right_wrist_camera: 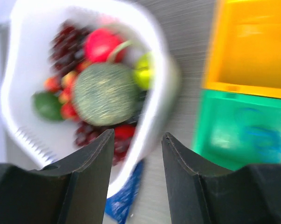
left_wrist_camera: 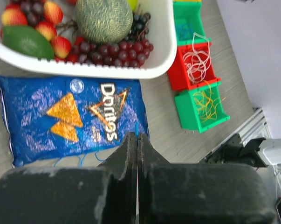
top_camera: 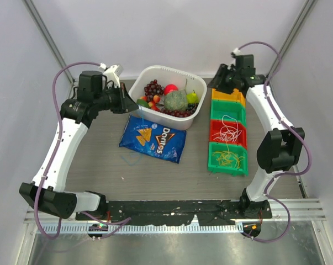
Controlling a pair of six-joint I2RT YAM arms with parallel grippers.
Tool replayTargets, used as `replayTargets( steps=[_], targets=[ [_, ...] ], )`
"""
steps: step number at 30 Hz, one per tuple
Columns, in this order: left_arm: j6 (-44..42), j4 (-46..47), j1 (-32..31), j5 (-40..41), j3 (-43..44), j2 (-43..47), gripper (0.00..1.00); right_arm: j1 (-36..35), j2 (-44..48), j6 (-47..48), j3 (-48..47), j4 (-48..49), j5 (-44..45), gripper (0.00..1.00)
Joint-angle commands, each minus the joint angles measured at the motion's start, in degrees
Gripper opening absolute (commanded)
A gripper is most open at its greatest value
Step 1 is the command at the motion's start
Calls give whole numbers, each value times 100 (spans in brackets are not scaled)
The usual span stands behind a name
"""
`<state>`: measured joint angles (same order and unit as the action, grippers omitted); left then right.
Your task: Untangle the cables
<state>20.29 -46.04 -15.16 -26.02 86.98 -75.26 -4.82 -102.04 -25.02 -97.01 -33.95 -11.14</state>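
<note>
white cable (top_camera: 228, 132), yellow cable (top_camera: 230, 160), blue cable (right_wrist_camera: 263, 137) binned apart | blue strand (left_wrist_camera: 80, 159) by chips bag (left_wrist_camera: 70, 116) looks unsorted | left hand (left_wrist_camera: 137, 140) together, right hand (right_wrist_camera: 138, 135) apart

Top cam, high behind arms, looks down on whole table (top_camera: 100, 160). Wrist cams sit nearer, behind left gripper (left_wrist_camera: 137, 144) and right gripper (right_wrist_camera: 138, 140); all 3 share white tub (top_camera: 167, 69).
</note>
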Motion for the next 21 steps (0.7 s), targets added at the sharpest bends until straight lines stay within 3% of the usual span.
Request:
replayTargets(
  steps=[1, 8, 14, 21],
  targets=[
    [-8, 754, 4, -175, 328, -23, 0, -993, 167, 804, -300, 600, -2015, 51],
    [-122, 710, 66, -175, 653, 20, 0, -2460, 43, 1771, -92, 1231, -2218, 48],
    [-26, 772, 65, -184, 627, 179, 0, -2901, 378, 1930, 1017, 2628, -2691, 49],
    [150, 939, 66, -87, 610, 390, 0, -3384, 334, 2202, 1543, 3271, -2728, 47]
  ],
)
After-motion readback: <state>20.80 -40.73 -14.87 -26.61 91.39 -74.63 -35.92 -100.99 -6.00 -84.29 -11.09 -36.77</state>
